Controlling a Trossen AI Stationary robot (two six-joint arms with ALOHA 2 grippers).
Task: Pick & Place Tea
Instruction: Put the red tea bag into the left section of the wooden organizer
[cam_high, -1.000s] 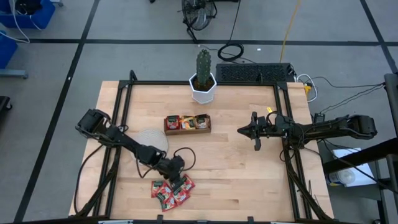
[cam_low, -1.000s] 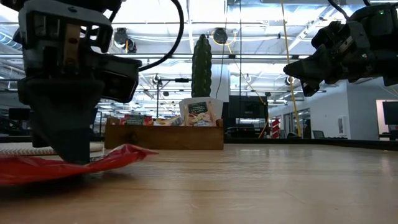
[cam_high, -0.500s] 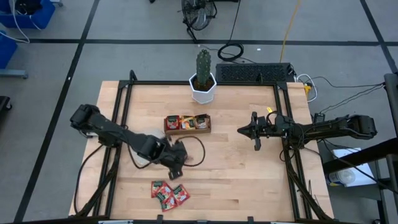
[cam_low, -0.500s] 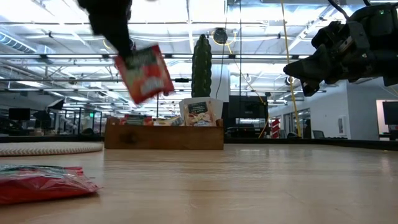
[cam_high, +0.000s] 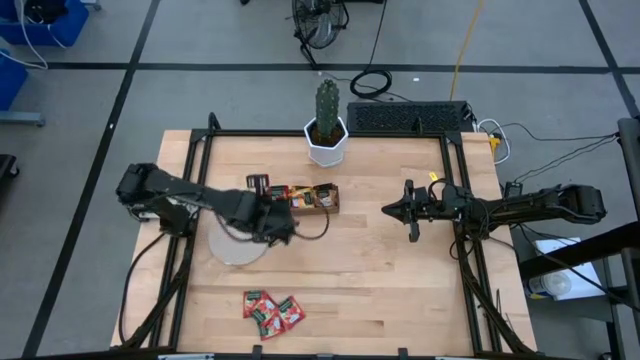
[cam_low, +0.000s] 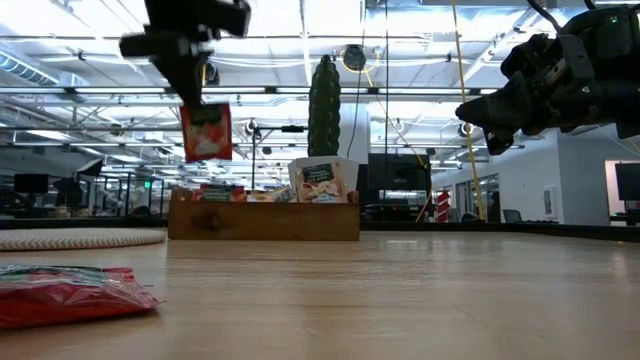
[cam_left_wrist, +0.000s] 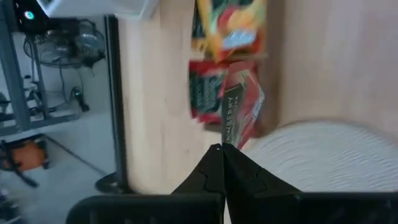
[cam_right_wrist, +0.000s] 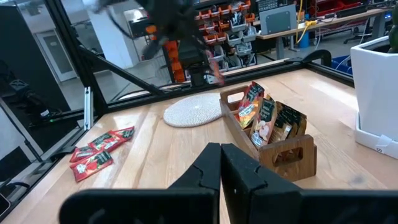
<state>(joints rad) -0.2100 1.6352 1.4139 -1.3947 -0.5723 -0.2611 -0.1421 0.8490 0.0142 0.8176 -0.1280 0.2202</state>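
My left gripper (cam_high: 262, 186) hangs over the left end of the long brown tray (cam_high: 301, 198), shut on one red sachet (cam_low: 206, 132) that is lifted well above the tray (cam_low: 264, 216). In the left wrist view the sachet (cam_left_wrist: 231, 117) shows edge-on above the tray's red-sachet compartment (cam_left_wrist: 214, 93). The tray also holds orange-yellow (cam_high: 299, 197) and whitish sachets (cam_low: 322, 180), standing upright. A small pile of red sachets (cam_high: 271, 310) lies flat near the table's near edge. My right gripper (cam_high: 410, 212) waits shut, in the air right of the tray. My left gripper pinches the red sachet by its top edge (cam_low: 199, 102) between the two shut fingers (cam_left_wrist: 211, 163), coming from above and pointing down. The sachet hangs upright below the fingers, clear of the tray and the table.
A round pale disc (cam_high: 238, 241) lies on the table just near of the left gripper. A cactus in a white pot (cam_high: 327, 128) stands behind the tray at the far edge. Black frame rails (cam_high: 196, 180) run along the table's sides. Bare wood lies between tray and right gripper.
My left gripper, shut on one red sachet at the pile near the near edge, has lifted it clear and carried it up and toward the far edge, over the disc to the tray's left end. The sachet swung tilted, then hangs upright. The pile stayed behind.
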